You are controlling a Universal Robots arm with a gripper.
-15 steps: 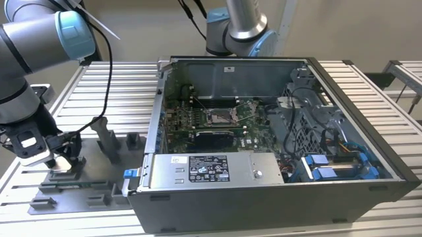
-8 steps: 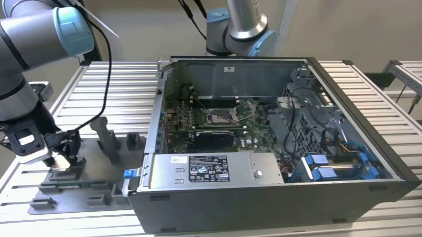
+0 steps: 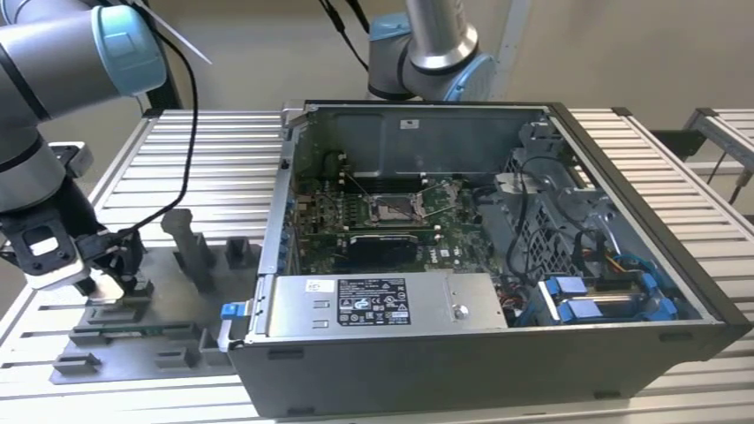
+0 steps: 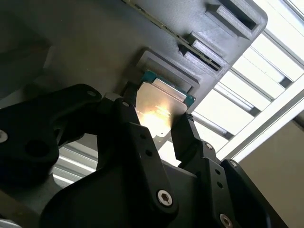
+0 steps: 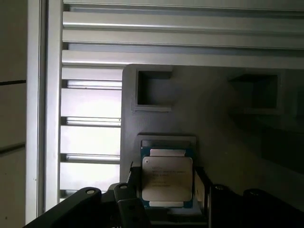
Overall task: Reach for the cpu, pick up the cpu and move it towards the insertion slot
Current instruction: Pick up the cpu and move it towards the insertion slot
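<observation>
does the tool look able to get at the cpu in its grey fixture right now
Probably yes: the tool sits right at the cpu in the grey fixture, and both wrist views show nothing lying over the chip's top.

Greys and silver, with green and blue inside a dark grey computer case [image 3: 471,375]

Inside the case, a green motherboard [image 3: 316,231] carries the insertion slot [image 3: 390,208], silver-framed with a dark grey centre. Also inside are a silver power supply [image 3: 460,309] with a black-and-white label and bright blue plastic tabs [image 3: 595,305]. To the exterior view's left of the case, a matt grey fixture tray [image 3: 124,340] lies on a table [image 3: 200,168] of ribbed pale silver slats. The arm [image 3: 48,71] is grey with a light blue cap. The gripper [image 4: 154,114] is black. The cpu [image 4: 161,102] is silvery-white with a greenish edge.
</observation>
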